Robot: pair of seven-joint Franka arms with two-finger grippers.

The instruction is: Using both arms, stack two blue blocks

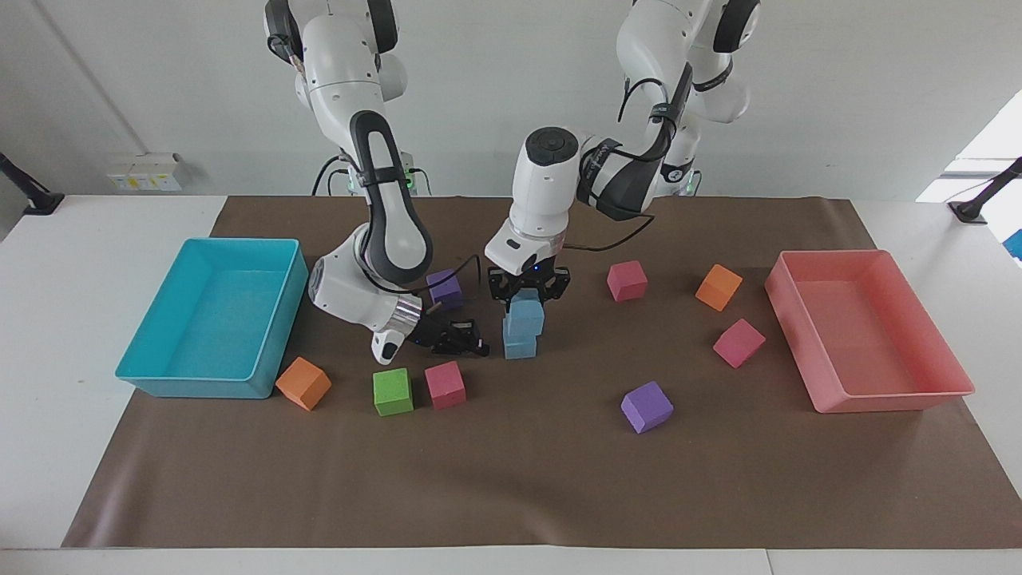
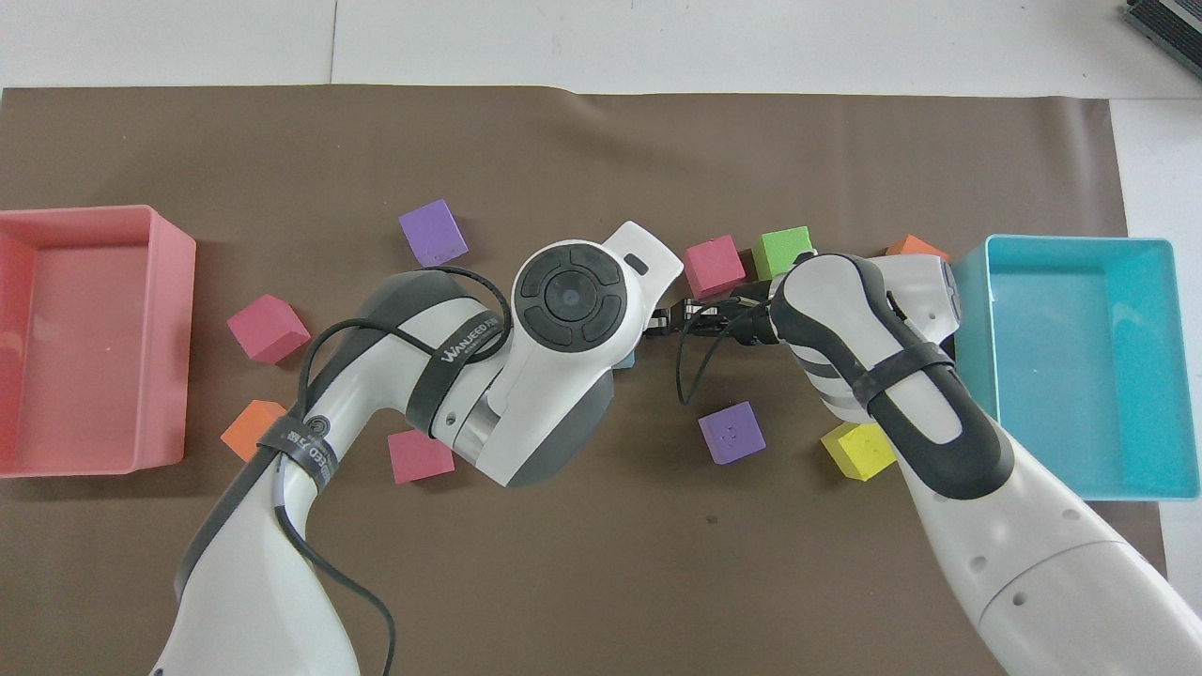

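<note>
One blue block (image 1: pixel 520 346) lies on the mat at mid-table. The second blue block (image 1: pixel 526 316) is held in the air above it, shifted slightly toward the left arm's end. My left gripper (image 1: pixel 528 294) points straight down and is shut on this upper block. In the overhead view the left arm's wrist (image 2: pixel 571 300) covers both blocks but for a blue sliver (image 2: pixel 627 358). My right gripper (image 1: pixel 473 343) waits low over the mat beside the lower block, toward the right arm's end; it also shows in the overhead view (image 2: pixel 663 321).
A turquoise tray (image 1: pixel 192 388) stands at the right arm's end, a pink tray (image 1: pixel 886 399) at the left arm's end. Loose cubes lie around: purple (image 1: pixel 445 288), green (image 1: pixel 393 391), pink (image 1: pixel 445 384), orange (image 1: pixel 303 383), purple (image 1: pixel 647 406), pink, orange, pink, yellow (image 2: pixel 857 449).
</note>
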